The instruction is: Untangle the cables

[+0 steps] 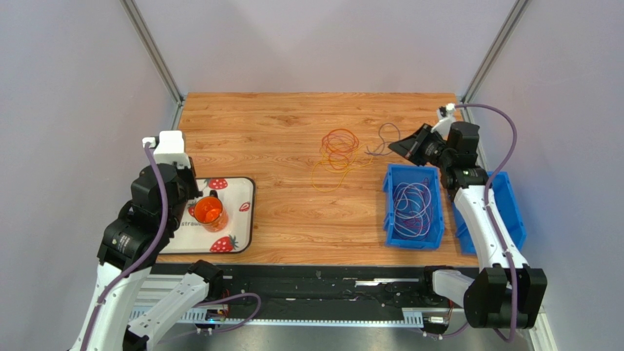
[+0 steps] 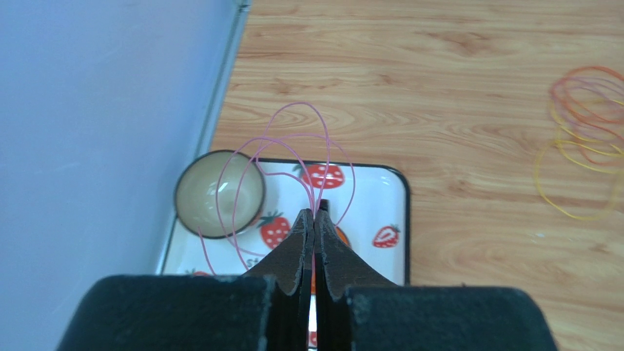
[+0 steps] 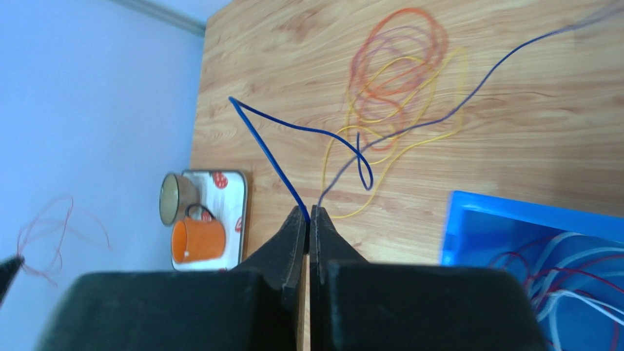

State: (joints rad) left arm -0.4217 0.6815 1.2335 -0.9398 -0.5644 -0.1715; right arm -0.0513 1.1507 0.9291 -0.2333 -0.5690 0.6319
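The left hand is clenched on pink cable loops fanning out ahead of its tips. The right hand pinches a blue cable. The orange-yellow tangle lies beyond it on the bench. These hair-thin, limp strands probably snag, so grip one strand away from crossings.

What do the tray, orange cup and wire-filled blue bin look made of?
Tray: likely melamine or plastic, glossy white with printed strawberries and a dark rim.
Orange cup: probably plastic, glossy; it looks slightly see-through from above.
Blue bin: moulded plastic by its uniform colour and thick walls, mild sheen.
None is certain from looks alone.
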